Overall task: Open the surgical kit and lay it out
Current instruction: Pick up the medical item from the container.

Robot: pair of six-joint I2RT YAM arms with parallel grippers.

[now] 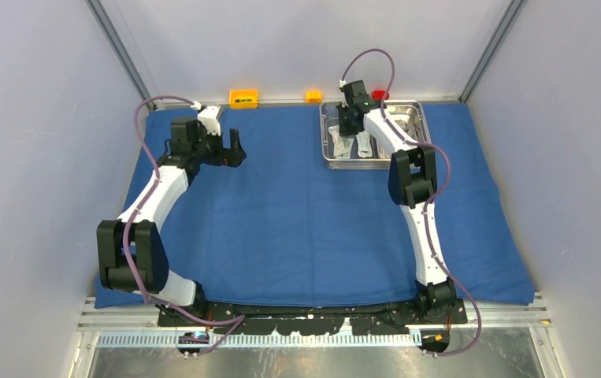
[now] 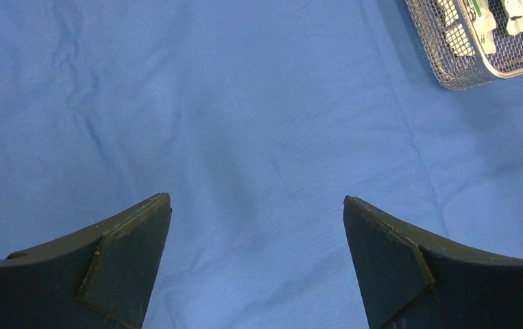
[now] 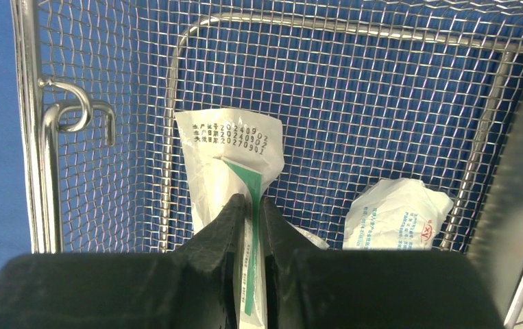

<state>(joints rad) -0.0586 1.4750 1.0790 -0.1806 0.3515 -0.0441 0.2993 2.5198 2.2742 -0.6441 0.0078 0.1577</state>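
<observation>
My right tool (image 3: 250, 205) reaches down into the mesh tray (image 3: 382, 89). Its jaws are pinched on the near end of a white-green packet (image 3: 231, 147), with the green strip running between the fingers. The packet's printed end points away from the wrist camera. I cannot tell whether it rests on the wire floor or is clear of it. A second packet (image 3: 395, 216) lies near it to the right, ungripped.

The tray sits at the far right of the blue cloth (image 1: 297, 228), which is spread flat over the surface. My left tool (image 2: 257, 205) hangs above bare cloth on the far left, jaws wide apart and holding nothing, well apart from the tray.

Orange (image 1: 243, 98), yellow (image 1: 313, 96) and red (image 1: 380, 94) blocks line the edge beyond the cloth.
</observation>
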